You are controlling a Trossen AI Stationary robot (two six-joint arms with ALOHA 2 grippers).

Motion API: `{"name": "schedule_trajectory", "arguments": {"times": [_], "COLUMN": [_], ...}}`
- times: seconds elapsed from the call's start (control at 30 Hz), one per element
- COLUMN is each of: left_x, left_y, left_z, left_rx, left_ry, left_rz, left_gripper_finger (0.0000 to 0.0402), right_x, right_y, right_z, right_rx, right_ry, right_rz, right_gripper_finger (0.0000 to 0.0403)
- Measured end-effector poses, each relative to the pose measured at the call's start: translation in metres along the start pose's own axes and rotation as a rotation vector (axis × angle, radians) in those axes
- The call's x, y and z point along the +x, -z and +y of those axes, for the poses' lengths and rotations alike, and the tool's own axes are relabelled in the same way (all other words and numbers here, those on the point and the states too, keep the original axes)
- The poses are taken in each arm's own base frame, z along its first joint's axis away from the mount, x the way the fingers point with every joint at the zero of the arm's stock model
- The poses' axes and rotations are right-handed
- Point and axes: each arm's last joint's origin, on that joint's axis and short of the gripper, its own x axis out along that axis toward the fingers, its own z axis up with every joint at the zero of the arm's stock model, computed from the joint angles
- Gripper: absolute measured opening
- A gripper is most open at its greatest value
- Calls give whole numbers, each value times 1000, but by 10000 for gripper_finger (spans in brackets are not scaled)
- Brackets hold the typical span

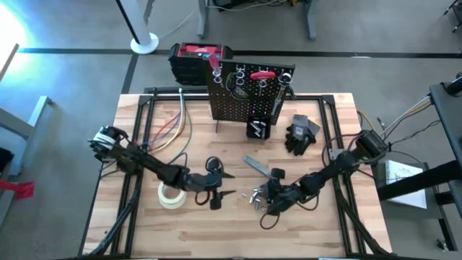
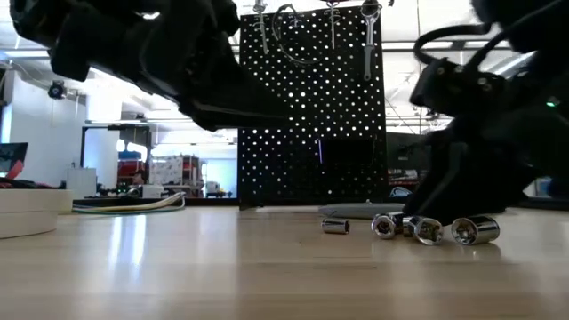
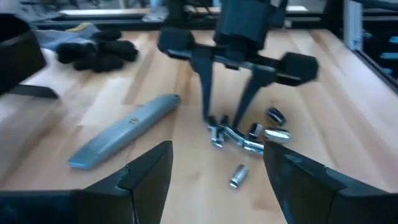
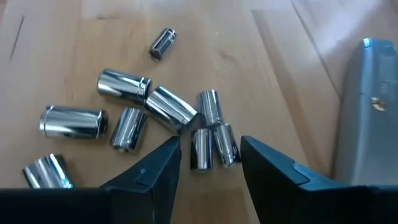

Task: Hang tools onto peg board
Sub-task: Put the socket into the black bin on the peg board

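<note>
The right end effector [image 1: 268, 204] stands low over the near right part of the wooden desk [image 1: 303, 231], its two fingers [image 3: 205, 93] apart and pointing down into a cluster of short silvery sockets [image 4: 155, 112]. In the right wrist view two of the sockets lie side by side between the fingertips, touching neither clearly; the others lie scattered just beside them, and one small socket [image 3: 238, 175] lies apart from the heap. A grey utility knife [image 1: 255, 166] lies just beside the cluster, on its far side. The left end effector [image 1: 220, 186] hovers left of the sockets, fingers spread and empty, near a whitish tape roll [image 1: 171, 196]. The peg board [image 1: 249, 97] stands upright at the far edge, with tools hung along its top. Black gloves [image 1: 302, 134] lie to its right.
</note>
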Motion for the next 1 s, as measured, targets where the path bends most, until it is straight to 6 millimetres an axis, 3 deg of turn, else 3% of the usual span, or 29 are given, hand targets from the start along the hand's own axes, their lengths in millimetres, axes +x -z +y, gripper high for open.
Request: {"name": "schedule_trajectory", "arguments": {"times": [0.13,0.23,0.57,0.73,1.0], "left_x": [0,-3,-16,-21,-26], "left_y": [-5,-8,16,27,27], "left_z": [2,4,15,18,11], "left_rx": [16,-52,-163,-228,-207], "left_ry": [-40,-163,-219,-216,-179], "left_rz": [-49,-126,-164,-153,-192], "left_gripper_finger": [242,242,232,232,232], "right_x": [7,6,5,3,-14], "right_y": [-2,-2,-4,-13,-32], "right_z": [-6,-7,-5,-1,-2], "right_rx": [25,26,27,12,7], "right_ry": [-29,-40,-30,-43,-82], "right_rz": [32,35,29,15,-55], "right_gripper_finger": [141,112,12,5,3]}}
